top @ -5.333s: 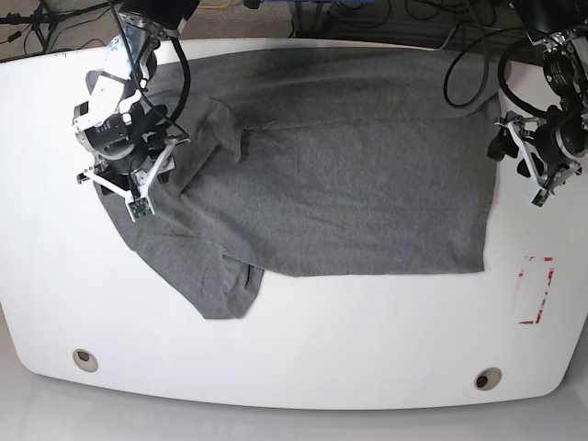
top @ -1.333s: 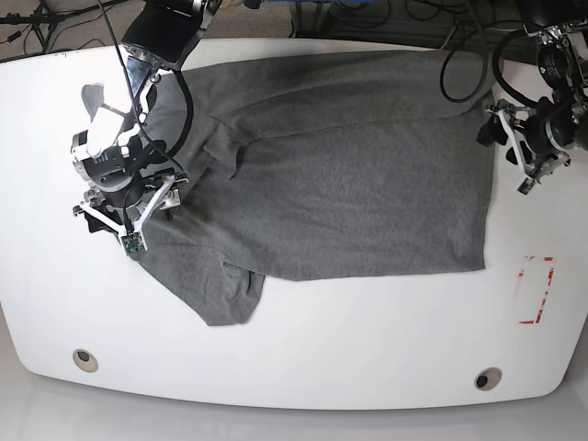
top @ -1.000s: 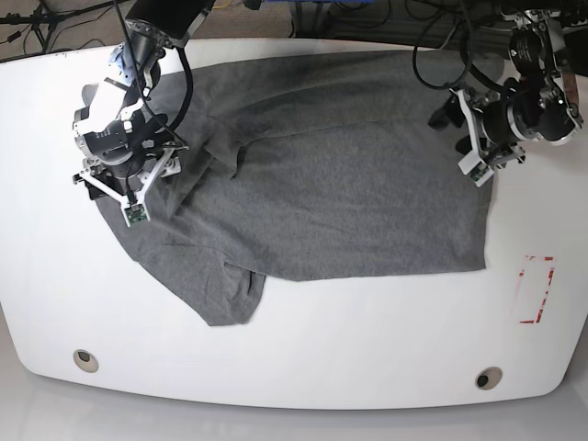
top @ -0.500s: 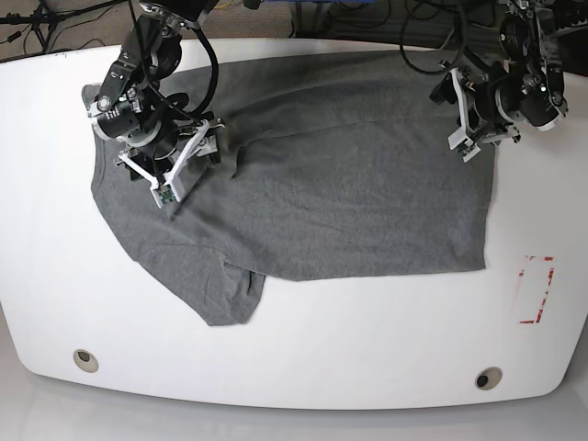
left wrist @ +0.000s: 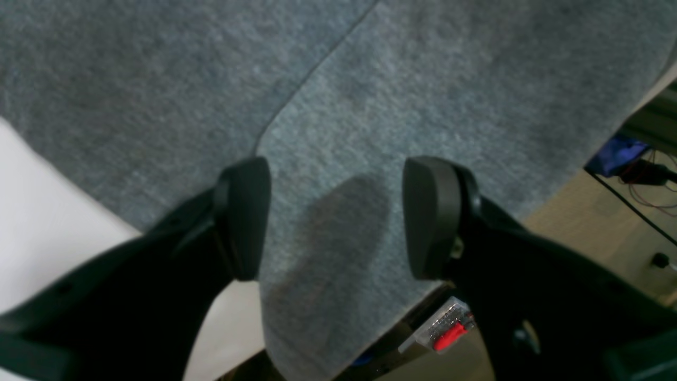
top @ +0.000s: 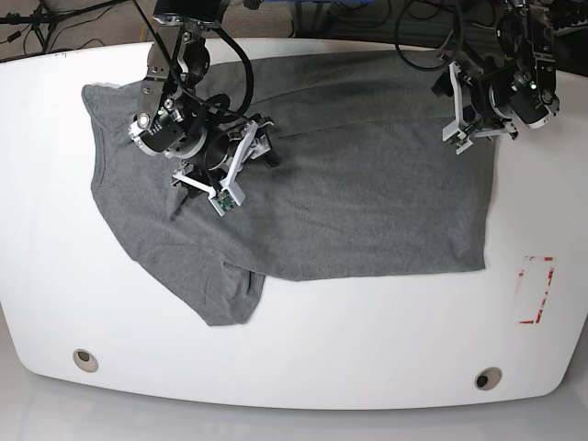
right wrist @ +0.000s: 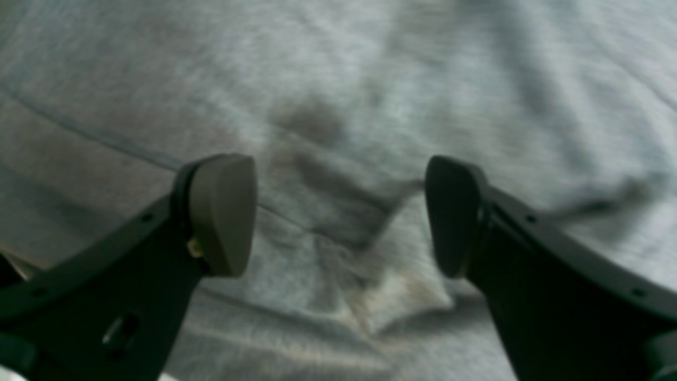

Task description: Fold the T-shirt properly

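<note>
1. Folding is barely started, I'd say. The T-shirt lies spread across the far half of the white table, with one sleeve flopped toward the near left and some bunching by the collar. No clean fold yet.
2. Left gripper is part open, nothing in it, over the hem end.
3. Right gripper is wide and empty, over wrinkled cloth.
4. The table has a red marking at the right. Cables trail on the floor behind.

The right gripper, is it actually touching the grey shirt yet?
Cannot tell. In the right wrist view the right gripper stands open over the T-shirt, but neither contact nor gap shows plainly.
</note>
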Available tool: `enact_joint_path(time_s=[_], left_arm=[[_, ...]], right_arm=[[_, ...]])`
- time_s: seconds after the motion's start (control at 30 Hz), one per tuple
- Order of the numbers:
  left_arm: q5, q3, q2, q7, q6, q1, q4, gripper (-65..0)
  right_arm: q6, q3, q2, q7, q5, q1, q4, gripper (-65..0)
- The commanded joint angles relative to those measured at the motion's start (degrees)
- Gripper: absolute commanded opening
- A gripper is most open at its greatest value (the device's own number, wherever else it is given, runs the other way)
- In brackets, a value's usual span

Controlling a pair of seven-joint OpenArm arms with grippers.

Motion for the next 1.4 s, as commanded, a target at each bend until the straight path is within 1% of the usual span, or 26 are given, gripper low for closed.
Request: enact_joint_path(time_s=[0.0,0.17,0.27,0.33,0.4,0.53,0.67,0.73,0.87,1.13,1.23,1.3,1.37], left_arm=[[-0.4,-0.4,-0.6,-0.3,-0.1,-0.2,0.8,-27.8],[-0.4,-0.4,-0.6,-0.3,-0.1,-0.2,0.8,-27.8],[-0.4,-0.4,-0.6,-0.3,-0.1,-0.2,0.8,-27.8],[-0.4,-0.4,-0.6,-0.3,-0.1,-0.2,0.8,-27.8],[-0.4,-0.4,-0.6,-0.3,-0.1,-0.2,0.8,-27.8],[-0.4,-0.4,-0.6,-0.3,-0.1,-0.2,0.8,-27.8],[-0.4,-0.4,-0.6,-0.3,-0.1,-0.2,0.8,-27.8],[-0.4,-0.4,-0.6,-0.3,-0.1,-0.2,0.8,-27.8],[-0.4,-0.5,-0.7,-0.3,-0.1,-0.2,0.8,-27.8],[-0.4,-0.5,-0.7,-0.3,-0.1,-0.2,0.8,-27.8],[-0.4,-0.5,-0.7,-0.3,-0.1,-0.2,0.8,-27.8],[-0.4,-0.5,-0.7,-0.3,-0.1,-0.2,0.8,-27.8],[-0.4,-0.5,-0.7,-0.3,-0.1,-0.2,0.8,-27.8]], right_arm=[[-0.1,0.1,0.5,3.6,-1.5,0.7,-0.6,-17.8],[-0.1,0.1,0.7,6.9,-7.2,0.7,-3.3,-17.9],[-0.1,0.2,0.7,9.0,-10.4,0.7,-4.1,-20.1],[-0.1,0.2,0.7,10.8,-12.5,0.7,-4.5,-25.0],[-0.1,0.2,0.7,11.4,-13.3,0.7,-5.4,-29.8],[-0.1,0.2,0.7,12.3,-13.6,0.8,-7.3,-39.3],[-0.1,0.5,0.7,13.9,-13.8,1.7,-9.5,-46.8],[-0.1,0.6,0.8,14.4,-13.8,1.9,-10.9,-48.2],[-0.1,1.2,2.3,14.4,-13.8,2.6,-12.4,-48.5],[-0.1,1.1,2.7,14.4,-13.8,2.7,-12.3,-50.1],[-0.1,1.0,2.7,14.4,-13.8,2.7,-12.3,-56.9],[-0.1,0.9,2.7,14.4,-13.8,2.8,-12.2,-64.0],[-0.1,0.7,2.7,14.4,-13.8,2.8,-11.9,-65.0]])
